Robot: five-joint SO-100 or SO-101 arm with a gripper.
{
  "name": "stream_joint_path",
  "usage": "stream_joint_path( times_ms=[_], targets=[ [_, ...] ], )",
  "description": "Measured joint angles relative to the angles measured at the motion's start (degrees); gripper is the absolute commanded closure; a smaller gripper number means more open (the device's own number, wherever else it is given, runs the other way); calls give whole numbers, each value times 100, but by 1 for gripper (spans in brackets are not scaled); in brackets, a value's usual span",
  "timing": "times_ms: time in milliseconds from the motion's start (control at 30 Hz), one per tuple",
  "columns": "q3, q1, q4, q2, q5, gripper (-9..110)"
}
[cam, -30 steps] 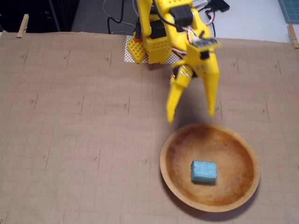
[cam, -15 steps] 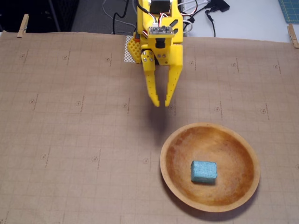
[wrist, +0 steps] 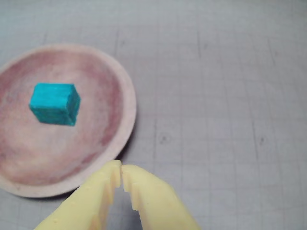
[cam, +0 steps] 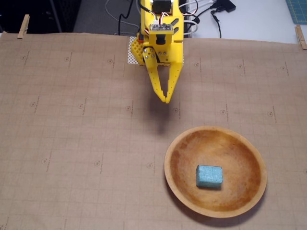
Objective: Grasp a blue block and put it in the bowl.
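Wrist view: I saw my yellow gripper point(wrist: 120, 173) with its two tips pressed together and nothing between them.
Fixed view: my gripper point(cam: 167, 99) hung over the brown paper mat point(cam: 72, 134), well apart from the bowl point(cam: 169, 165).
Blue block: it lay flat inside the bowl, near the middle point(cam: 209, 176), touching the bottom point(wrist: 54, 103).
Bowl: it held only the block; I saw nothing else in it.
Job: I thought it looked done.
Doing it well: I would move the arm away slowly, stay high, and not bump the bowl's rim.
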Motion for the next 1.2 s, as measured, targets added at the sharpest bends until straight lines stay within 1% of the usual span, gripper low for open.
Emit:
stream_joint_path(
  times_ms=[267,500,800,1033,1133,1200],
  targets=[
    [817,0,0,993,0,105],
    [1178,0,88,1204,0,105],
    [1301,0,1011,1362,0,105],
    [1652,0,1670,2558,0,105],
    [1907,211,1942,3138,0,105],
    [1978,316,2021,3164,0,105]
  ],
)
